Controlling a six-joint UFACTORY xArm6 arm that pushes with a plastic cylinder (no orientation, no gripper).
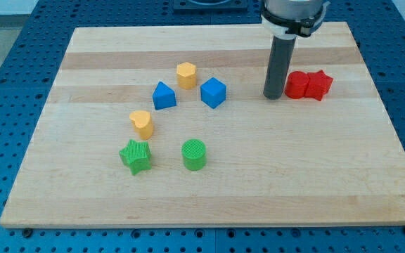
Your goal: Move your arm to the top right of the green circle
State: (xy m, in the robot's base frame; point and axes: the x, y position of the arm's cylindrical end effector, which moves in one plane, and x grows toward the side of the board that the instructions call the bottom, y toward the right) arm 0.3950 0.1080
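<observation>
The green circle [194, 154] is a short ribbed cylinder at the board's lower middle. My tip [273, 96] is the lower end of a dark rod at the upper right, far up and to the right of the green circle. It stands just left of two red blocks [309, 85], close to the nearer one. A green star [136, 156] lies left of the circle.
A yellow block [142, 123] sits above the green star. A blue triangular block [163, 95], a yellow hexagon [186, 74] and a blue cube [213, 92] form an arc at the upper middle. The wooden board [329, 183] rests on a blue perforated table.
</observation>
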